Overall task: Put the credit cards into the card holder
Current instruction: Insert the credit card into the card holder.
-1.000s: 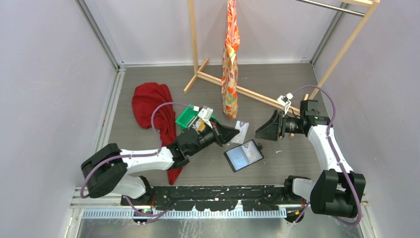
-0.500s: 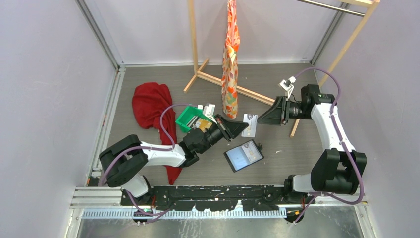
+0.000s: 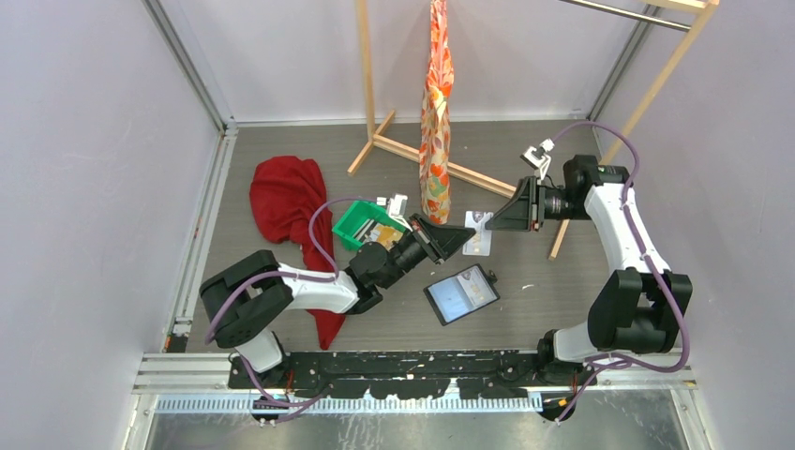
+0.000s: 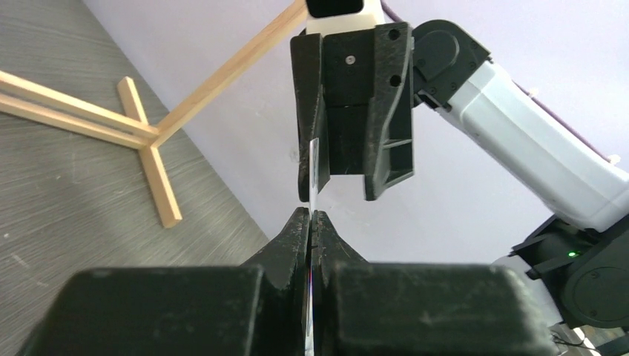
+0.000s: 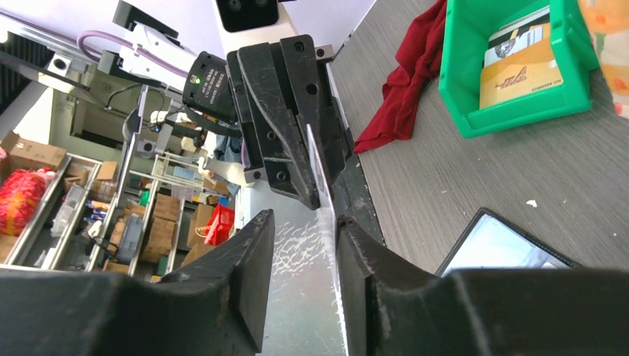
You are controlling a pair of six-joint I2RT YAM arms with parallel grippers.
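Observation:
My left gripper point(image 3: 459, 240) is shut on a whitish credit card point(image 3: 478, 232) and holds it in the air above the table. The card shows edge-on in the left wrist view point(image 4: 314, 172). My right gripper point(image 3: 497, 218) is open, with its jaws around the card's far end; the card point(image 5: 320, 175) lies against one finger. The black card holder point(image 3: 461, 293) lies open below, its pale lining up. More credit cards point(image 3: 382, 232), one orange-yellow point(image 5: 519, 74), stand in the green tray point(image 3: 352, 223).
A red cloth point(image 3: 286, 197) lies left of the tray. A wooden rack point(image 3: 412, 150) with a hanging orange patterned cloth point(image 3: 436, 112) stands at the back. Grey walls close in on both sides.
My left gripper has carried the card up and to the right. My right gripper has risen and moved slightly back to meet it, and its open jaws now stand around the card's end.

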